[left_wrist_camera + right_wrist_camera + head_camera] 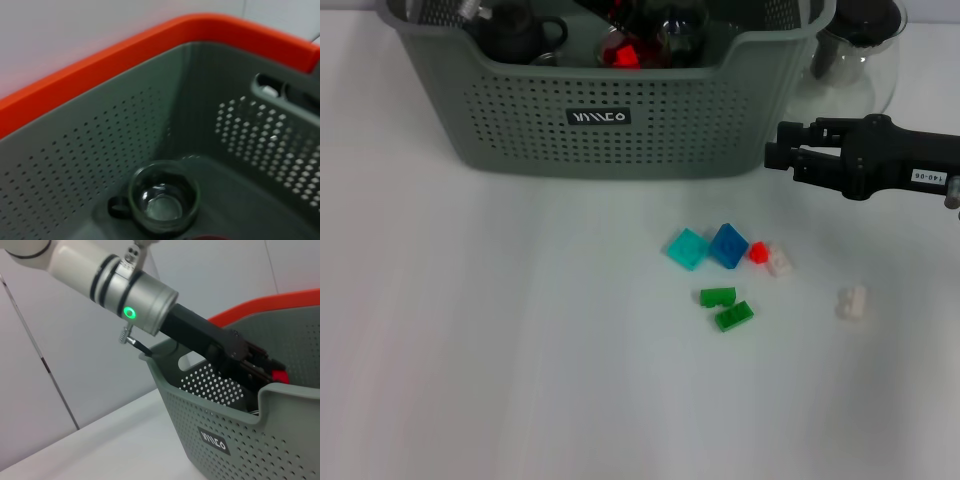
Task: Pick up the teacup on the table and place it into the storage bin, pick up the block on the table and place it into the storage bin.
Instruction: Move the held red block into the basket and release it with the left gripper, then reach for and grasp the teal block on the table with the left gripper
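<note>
The left gripper (pixel 272 374) is positioned inside the storage bin (pixel 620 130) rim — apparently clamped on a red block (pixel 280 375); the right gripper (pixel 775 157) is held beside the bin, empty, though whether its jaws are open or closed cannot be told.

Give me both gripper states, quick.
Left gripper: closed on the red block, inside the storage bin.
Right gripper: cannot be told; beside it.

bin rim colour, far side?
Orange-red on the storage bin far rim, clearest in the left wrist view; walls are grey-green.
</note>
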Robot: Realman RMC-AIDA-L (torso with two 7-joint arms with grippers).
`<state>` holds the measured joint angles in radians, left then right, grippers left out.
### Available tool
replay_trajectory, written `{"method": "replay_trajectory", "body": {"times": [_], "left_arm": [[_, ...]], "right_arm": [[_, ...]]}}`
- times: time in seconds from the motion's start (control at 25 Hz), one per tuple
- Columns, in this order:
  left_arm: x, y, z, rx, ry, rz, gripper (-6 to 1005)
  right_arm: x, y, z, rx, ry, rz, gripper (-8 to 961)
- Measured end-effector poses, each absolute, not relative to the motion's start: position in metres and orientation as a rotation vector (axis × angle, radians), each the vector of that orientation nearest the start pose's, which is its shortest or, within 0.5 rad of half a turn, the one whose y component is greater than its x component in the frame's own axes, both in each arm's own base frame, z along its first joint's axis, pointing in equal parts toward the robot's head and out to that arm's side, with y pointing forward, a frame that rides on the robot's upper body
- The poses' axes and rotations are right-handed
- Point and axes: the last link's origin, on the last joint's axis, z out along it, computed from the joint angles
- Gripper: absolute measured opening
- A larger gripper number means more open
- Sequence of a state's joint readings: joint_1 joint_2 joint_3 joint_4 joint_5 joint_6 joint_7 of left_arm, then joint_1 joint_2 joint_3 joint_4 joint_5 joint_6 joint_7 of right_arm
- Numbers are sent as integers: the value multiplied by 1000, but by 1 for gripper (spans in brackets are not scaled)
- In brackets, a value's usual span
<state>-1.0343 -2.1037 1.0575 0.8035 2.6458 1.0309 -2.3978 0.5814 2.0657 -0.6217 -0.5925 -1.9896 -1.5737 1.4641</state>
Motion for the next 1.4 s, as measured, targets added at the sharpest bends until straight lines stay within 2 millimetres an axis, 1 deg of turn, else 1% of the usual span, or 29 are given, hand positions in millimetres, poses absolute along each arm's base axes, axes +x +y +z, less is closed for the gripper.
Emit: {"method": "replay_trajectory", "body": {"times": [0.08,0.2,0.28,0.48,0.64,0.72,0.76,0.8,0.84,0.92,0.96,1.04,1.08,1.12,1.2,1.24,1.28,1.32,1.4], "left_arm": [[-114,472,-23,-2434,-712,112,691],[-110,471,-19,-2427,-715,64,692],[-108,468,-8,-2428,-730,-14,694],[-106,445,35,-2434,-727,-290,697],[-114,430,63,-2421,-706,-465,699],[-120,418,76,-2426,-665,-605,700],[-125,408,82,-2437,-613,-701,700],[-133,393,90,-2448,-547,-815,699],[-138,385,92,-2456,-516,-864,699],[-156,357,99,-2494,-414,-997,697],[-163,348,99,-2509,-387,-1022,696],[-185,330,95,-2532,-347,-1036,693],[-202,319,88,-2543,-350,-1012,691],[-218,309,78,-2561,-343,-974,682],[-238,295,61,-2600,-332,-916,665],[-249,288,50,-2630,-330,-878,657],[-258,282,39,-2662,-336,-847,648],[-263,279,31,-2684,-352,-827,639],[-273,273,7,-2746,-370,-781,622]], "right_arm": [[251,341,3,-2690,759,820,425],[252,341,4,-2687,760,818,425],[252,342,4,-2686,758,818,425],[250,344,5,-2685,752,817,424],[249,345,5,-2684,748,819,424],[249,346,7,-2679,749,826,424],[249,346,7,-2674,749,829,424],[249,346,8,-2671,750,832,424],[249,346,8,-2667,751,833,424],[250,346,8,-2665,753,834,424],[250,346,8,-2664,754,834,424],[250,346,7,-2663,755,834,424],[250,347,7,-2662,755,834,424],[249,347,7,-2663,755,835,424],[249,347,8,-2662,761,835,424],[250,347,8,-2661,767,835,424],[250,347,8,-2660,773,836,424],[250,347,9,-2659,779,837,424],[250,347,10,-2660,781,838,424]]}}
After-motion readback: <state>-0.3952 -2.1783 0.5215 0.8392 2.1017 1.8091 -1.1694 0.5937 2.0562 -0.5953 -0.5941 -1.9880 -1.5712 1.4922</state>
